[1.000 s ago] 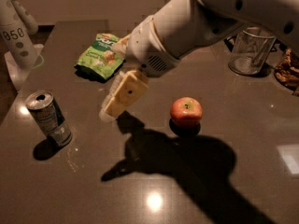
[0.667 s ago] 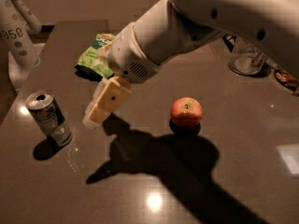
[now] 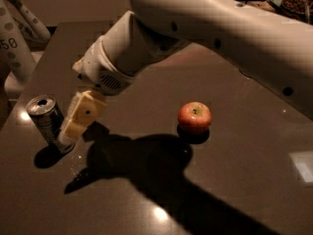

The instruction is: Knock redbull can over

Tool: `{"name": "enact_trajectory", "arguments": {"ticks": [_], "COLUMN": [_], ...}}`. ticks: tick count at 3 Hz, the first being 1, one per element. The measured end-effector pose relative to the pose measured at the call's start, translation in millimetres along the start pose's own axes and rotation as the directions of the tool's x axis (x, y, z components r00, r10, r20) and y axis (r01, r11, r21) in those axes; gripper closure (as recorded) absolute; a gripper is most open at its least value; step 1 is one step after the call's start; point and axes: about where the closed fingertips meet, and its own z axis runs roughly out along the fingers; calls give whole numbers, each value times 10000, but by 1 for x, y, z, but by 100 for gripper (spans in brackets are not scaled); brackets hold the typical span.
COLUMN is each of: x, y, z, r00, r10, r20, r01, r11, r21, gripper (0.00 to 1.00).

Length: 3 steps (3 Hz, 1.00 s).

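Note:
The redbull can [image 3: 46, 121] is a slim silver-and-blue can with a pull-tab top. It stands upright at the left of the dark table [image 3: 146, 204]. My gripper [image 3: 68, 133], with cream fingers, hangs from the white arm and sits right against the can's right side, roughly level with its top. Whether it touches the can I cannot tell.
A red apple [image 3: 194, 117] sits at the table's middle, right of the gripper. The white arm [image 3: 205, 28] spans the upper part of the view and hides the back of the table. A white object marked 50 [image 3: 12, 43] stands at the far left edge.
My arm has swung left and down, bringing the gripper from mid-table up against the can's right side. The can still stands upright. The green bag is now hidden behind the arm.

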Motion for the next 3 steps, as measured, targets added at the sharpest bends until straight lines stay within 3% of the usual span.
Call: {"name": "enact_trajectory", "arguments": {"ticks": [2,3], "x": [-14,-19], "y": [8,12], "z": [34,47], "r00": [9998,9995], "r10": [-111,-169], "r20": [-184,-267], "r01": [100,143], "r11": [9982,9953], "r21": [-584,-961], "gripper": [0,6]}}
